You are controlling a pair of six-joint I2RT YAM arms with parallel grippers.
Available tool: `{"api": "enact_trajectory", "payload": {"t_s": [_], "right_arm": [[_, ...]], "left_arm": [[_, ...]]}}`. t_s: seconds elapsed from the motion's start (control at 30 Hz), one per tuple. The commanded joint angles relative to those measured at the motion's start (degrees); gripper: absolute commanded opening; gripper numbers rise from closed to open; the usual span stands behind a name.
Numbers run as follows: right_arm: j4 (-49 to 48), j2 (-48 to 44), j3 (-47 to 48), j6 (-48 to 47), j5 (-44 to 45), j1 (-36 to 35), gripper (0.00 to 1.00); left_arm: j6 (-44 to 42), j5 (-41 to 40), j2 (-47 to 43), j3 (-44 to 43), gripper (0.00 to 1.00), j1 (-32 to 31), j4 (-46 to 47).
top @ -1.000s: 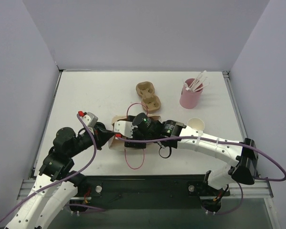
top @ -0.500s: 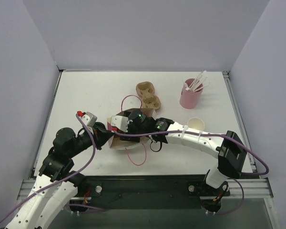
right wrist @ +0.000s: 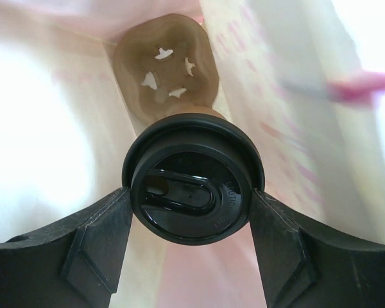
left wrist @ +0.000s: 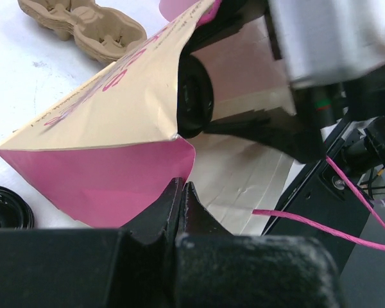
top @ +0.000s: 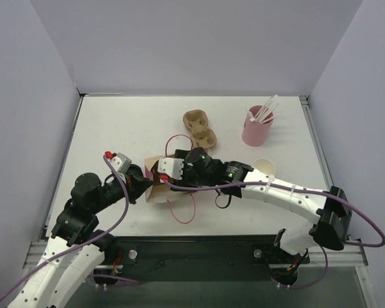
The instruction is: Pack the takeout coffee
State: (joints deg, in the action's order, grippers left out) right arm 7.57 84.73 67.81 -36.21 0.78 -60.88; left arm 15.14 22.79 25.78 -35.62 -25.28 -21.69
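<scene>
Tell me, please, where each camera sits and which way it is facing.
Top external: above and behind the bases, looking down on the table; both arms show, meeting at the paper bag.
Left wrist: on the left wrist, low, facing the bag's mouth; the left gripper pinches its edge.
Right wrist: inside the bag, facing its bottom; the right gripper holds the lidded coffee cup.
Shared: top and left wrist both show the pulp tray.

From above you cannot see the right tool [right wrist: 191, 199]; its tips sit inside the paper bag [top: 155, 194]. Its wrist camera shows you only the black lid of the coffee cup [right wrist: 192, 189], the body hidden behind. The bag's pink handle [right wrist: 366, 86] is blurred at the edge.
</scene>
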Motion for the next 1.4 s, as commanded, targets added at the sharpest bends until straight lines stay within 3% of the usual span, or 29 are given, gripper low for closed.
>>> {"api": "enact_trajectory", "payload": {"t_s": [0.0, 0.27, 0.63, 0.83, 1.37], "right_arm": [[2.01, -7.46, -3.64, -6.58, -2.71, -0.47, 0.47], [4.11, -6.24, -5.06, -16.34, -1.58, -1.07, 0.47], [11.14, -5.28, -2.6, -12.75, 7.13, -10.39, 0.45], [9.04, -3.7, -3.21, -17.22, 11.35, -8.65, 0.45], [7.54, -0.79, -1.37, -23.73, 5.99, -1.35, 0.45]], "left_arm": [[-3.7, 3.67, 0.41, -2.7, 0.0, 0.23, -2.12], [-4.76, 5.95, 0.76, -1.65, 0.0, 0.23, 1.21], [-7.58, 4.1, 3.05, -1.39, 0.0, 0.23, 5.87], [-6.44, 5.16, 1.29, 0.63, 0.0, 0.32, 6.05], [-5.21, 4.9, -0.12, 3.98, 0.0, 0.23, 8.07]]}}
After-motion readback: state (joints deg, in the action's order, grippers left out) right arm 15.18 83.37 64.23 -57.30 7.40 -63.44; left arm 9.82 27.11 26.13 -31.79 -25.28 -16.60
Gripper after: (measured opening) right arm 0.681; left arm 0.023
